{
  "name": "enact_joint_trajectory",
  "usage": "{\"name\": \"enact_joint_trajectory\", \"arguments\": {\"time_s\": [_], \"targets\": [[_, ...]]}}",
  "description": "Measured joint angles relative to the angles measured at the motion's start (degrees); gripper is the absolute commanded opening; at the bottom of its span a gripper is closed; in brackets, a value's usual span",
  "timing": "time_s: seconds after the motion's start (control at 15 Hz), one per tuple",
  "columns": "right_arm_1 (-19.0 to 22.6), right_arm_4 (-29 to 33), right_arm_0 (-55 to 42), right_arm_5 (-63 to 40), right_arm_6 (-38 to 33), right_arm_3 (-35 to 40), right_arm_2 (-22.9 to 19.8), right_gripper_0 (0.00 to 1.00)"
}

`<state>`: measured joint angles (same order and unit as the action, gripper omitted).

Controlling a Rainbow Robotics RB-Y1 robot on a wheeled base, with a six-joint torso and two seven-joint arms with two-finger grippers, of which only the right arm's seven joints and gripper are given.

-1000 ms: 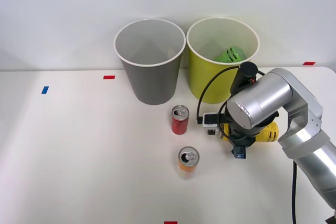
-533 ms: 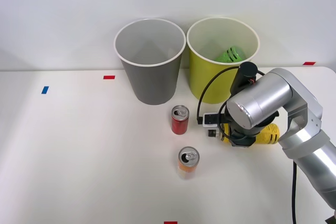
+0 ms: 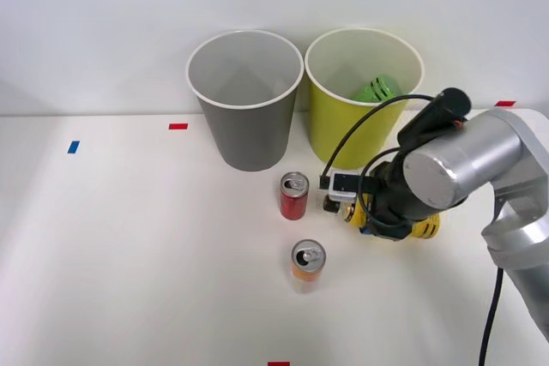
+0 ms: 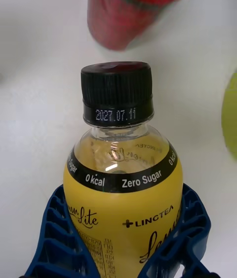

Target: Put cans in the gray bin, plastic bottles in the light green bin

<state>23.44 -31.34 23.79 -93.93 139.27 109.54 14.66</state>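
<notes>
R gripper [image 4: 121,253] was clamped on the yellow-labelled bottle [image 4: 123,199], blue ribbed fingers [image 4: 52,238] pressed vs both sides of its body; black cap [image 4: 116,91] pointed twd the red can [image 4: 133,2]. In front view the bottle lay low over the table [image 3: 129,255] under the wrist, just R of the red can; orange-yellow can [image 3: 307,264] stood nearer the robot; green bottle [image 3: 377,90] sat inside the light green bin [image 3: 343,126], gray bin [image 3: 247,126] beside it.
</notes>
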Motion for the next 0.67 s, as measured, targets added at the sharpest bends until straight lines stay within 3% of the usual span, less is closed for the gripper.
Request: {"name": "enact_joint_trajectory", "arguments": {"time_s": [0.27,0.67], "targets": [[-0.8,-12.3,-3.7,0.9,-1.3,7.1,-8.8,0.0],[-3.3,-32.0,-4.6,0.9,-1.7,9.7,-23.3,0.0]]}}
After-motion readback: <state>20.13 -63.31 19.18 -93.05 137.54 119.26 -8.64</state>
